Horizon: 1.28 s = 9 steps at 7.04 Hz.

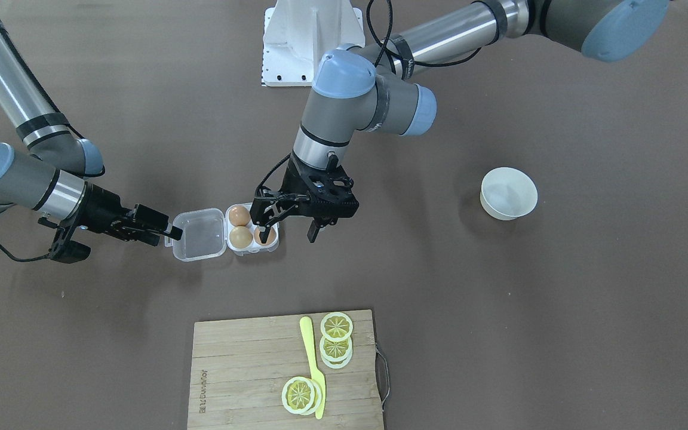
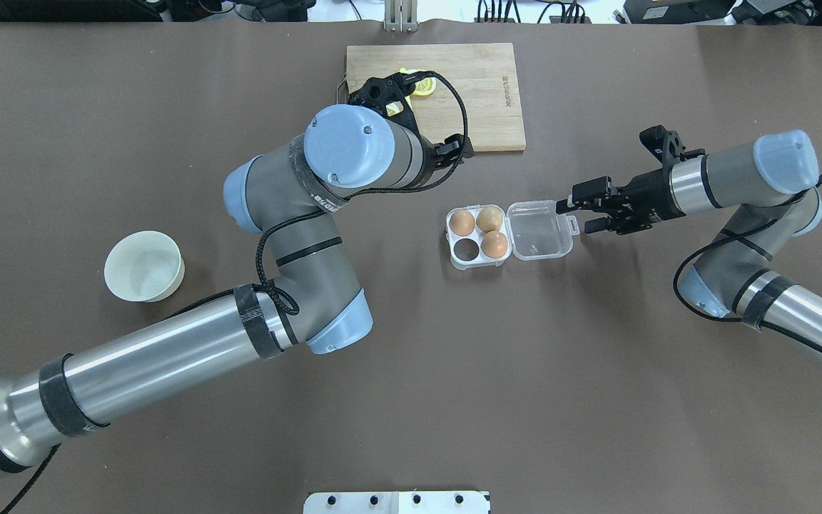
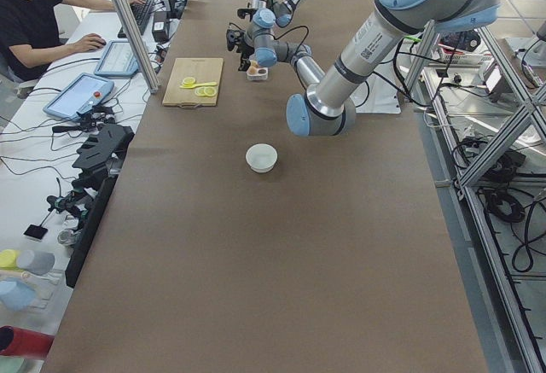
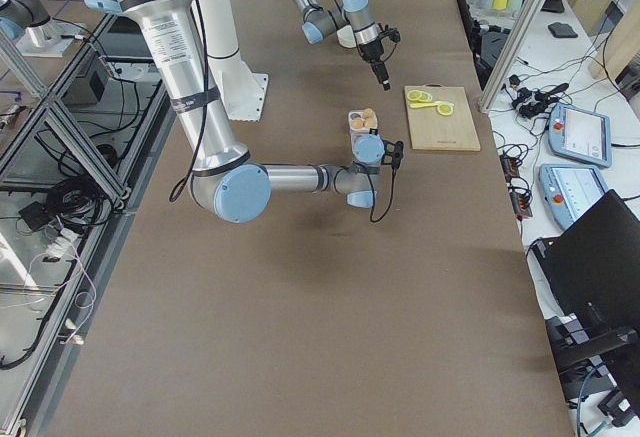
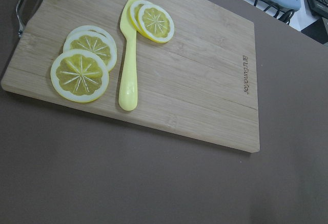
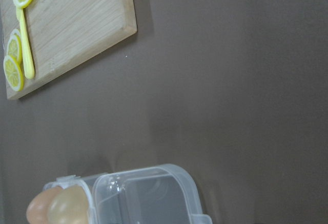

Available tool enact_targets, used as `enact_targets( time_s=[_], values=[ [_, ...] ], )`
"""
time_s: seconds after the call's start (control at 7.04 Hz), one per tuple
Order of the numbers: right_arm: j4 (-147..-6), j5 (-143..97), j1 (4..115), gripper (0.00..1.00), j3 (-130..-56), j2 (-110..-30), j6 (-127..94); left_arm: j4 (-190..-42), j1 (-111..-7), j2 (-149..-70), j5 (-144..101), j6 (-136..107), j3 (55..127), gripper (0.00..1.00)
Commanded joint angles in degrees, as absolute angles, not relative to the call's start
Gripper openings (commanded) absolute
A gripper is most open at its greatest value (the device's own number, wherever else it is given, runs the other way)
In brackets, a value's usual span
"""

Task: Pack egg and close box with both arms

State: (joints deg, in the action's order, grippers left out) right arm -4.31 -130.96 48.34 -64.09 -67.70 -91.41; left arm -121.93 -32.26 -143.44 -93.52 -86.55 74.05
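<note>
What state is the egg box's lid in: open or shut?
Open. The clear lid lies flat beside the cells, three eggs exposed, one cell empty.

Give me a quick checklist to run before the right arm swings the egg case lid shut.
1. Eggs seated in box cells: three in, one cell empty, ok.
2. Lid open, nothing on it: ok.
3. Right end effector at the lid's latch edge: ok; contact: cannot tell.
4. Left end effector open, raised near the box; clear of lid's swing: cannot tell.
5. Bowl empty: ok.
</note>
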Motion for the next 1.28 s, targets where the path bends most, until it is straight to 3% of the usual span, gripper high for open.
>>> enact_targets(
  time_s=[0.0,0.14,0.28,1.14],
  values=[
    [-4.3,-131.0,48.3,0.67,-64.0,-67.7,-91.4,-121.9,-32.3,-143.4,-93.5,-86.5,74.0,0.94],
    [-4.3,-131.0,48.2,0.52,-64.0,-67.7,-91.4,-122.0,-32.3,-143.4,-93.5,-86.5,74.0,0.94],
    [-4.3,-131.0,48.1,0.49,-64.1,-67.7,-91.4,-122.0,-32.3,-143.4,-93.5,-86.5,74.0,0.94],
    [-3.4,-131.2,48.1,0.48,-64.0,-68.4,-91.4,-122.0,-32.3,-143.4,-93.6,-86.6,74.0,0.94]
  ],
)
